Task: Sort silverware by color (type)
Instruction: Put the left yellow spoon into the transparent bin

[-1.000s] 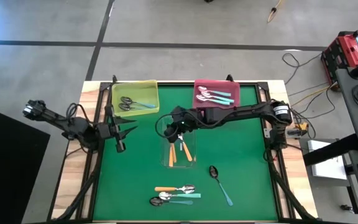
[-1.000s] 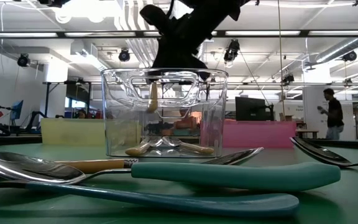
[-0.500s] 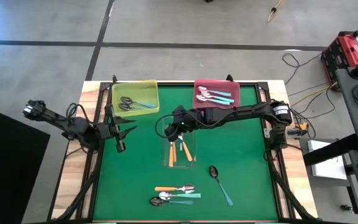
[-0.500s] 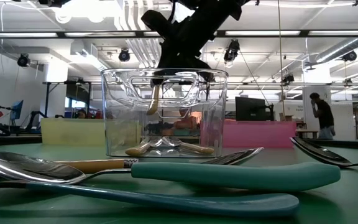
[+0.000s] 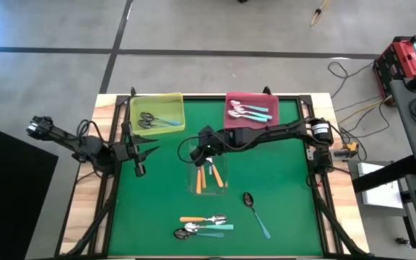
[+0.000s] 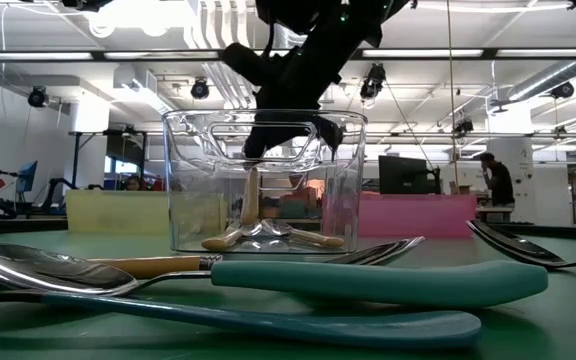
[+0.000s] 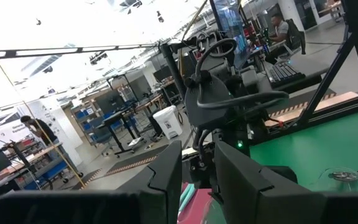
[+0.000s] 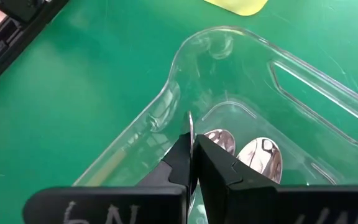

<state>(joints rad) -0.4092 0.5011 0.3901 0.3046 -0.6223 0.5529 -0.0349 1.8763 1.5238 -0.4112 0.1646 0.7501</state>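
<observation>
My right gripper (image 5: 201,152) reaches from the right over the far end of the clear tray (image 5: 193,189). It is shut on an orange-handled spoon (image 6: 251,198) that hangs inside the tray. Other orange-handled spoons (image 5: 213,175) lie on the tray floor; their bowls (image 8: 260,155) show in the right wrist view. Several spoons (image 5: 204,223) lie loose near the table's front edge, and a dark-bowled teal one (image 5: 256,213) lies to their right. My left gripper (image 5: 138,157) waits open and empty at the table's left edge. My right gripper pinches the spoon at its metal bowl end (image 8: 190,122) between the two shut fingers (image 8: 211,163), coming from above and pointing down. The orange handle (image 6: 251,205) hangs almost upright below the fingers inside the clear tray. I cannot tell whether its lower end touches the tray floor.
A yellow tray (image 5: 172,102) at the far left holds dark-bowled teal spoons. A pink tray (image 5: 231,100) at the far middle holds silver-bowled teal spoons. Bare green mat (image 5: 287,188) lies on the right. A person (image 6: 493,180) stands in the room behind.
My right gripper has gone down into the clear tray, still shut on the orange-handled spoon. The hanging handle has sunk from near the tray's rim to near its floor.
</observation>
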